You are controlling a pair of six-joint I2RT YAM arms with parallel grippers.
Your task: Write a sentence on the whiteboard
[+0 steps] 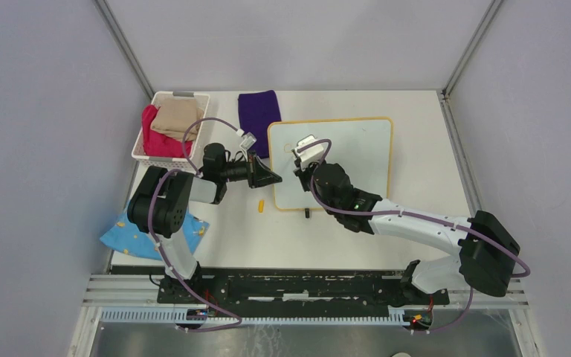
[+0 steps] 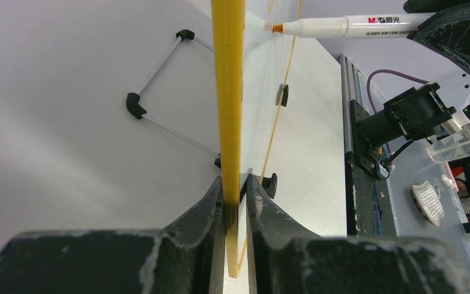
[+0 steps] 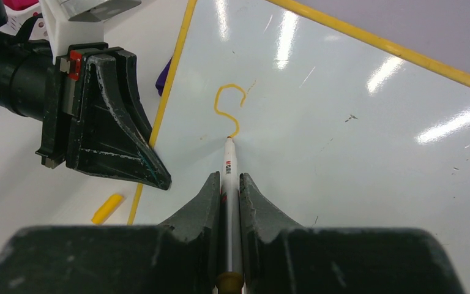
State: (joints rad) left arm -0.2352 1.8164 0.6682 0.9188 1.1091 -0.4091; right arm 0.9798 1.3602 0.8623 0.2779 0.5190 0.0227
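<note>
The whiteboard (image 1: 357, 149), glossy white with a yellow frame, is propped on the table. My left gripper (image 1: 271, 178) is shut on its left edge; in the left wrist view the jaws (image 2: 235, 184) pinch the yellow frame (image 2: 228, 92). My right gripper (image 3: 226, 180) is shut on a white marker (image 3: 230, 168) whose orange tip touches the whiteboard (image 3: 355, 159). Of the sentence, only an orange "S" (image 3: 231, 110) shows, just above the tip. The marker (image 2: 343, 26) also appears at the top of the left wrist view. From above, the writing shows just left of my right gripper (image 1: 299, 163).
A yellow marker cap (image 1: 261, 205) lies on the table by the board's lower left corner. A white basket (image 1: 140, 140) of clothes stands at the back left, with a purple cloth (image 1: 259, 111) beside it. A blue cloth (image 1: 130, 238) lies near the left arm's base.
</note>
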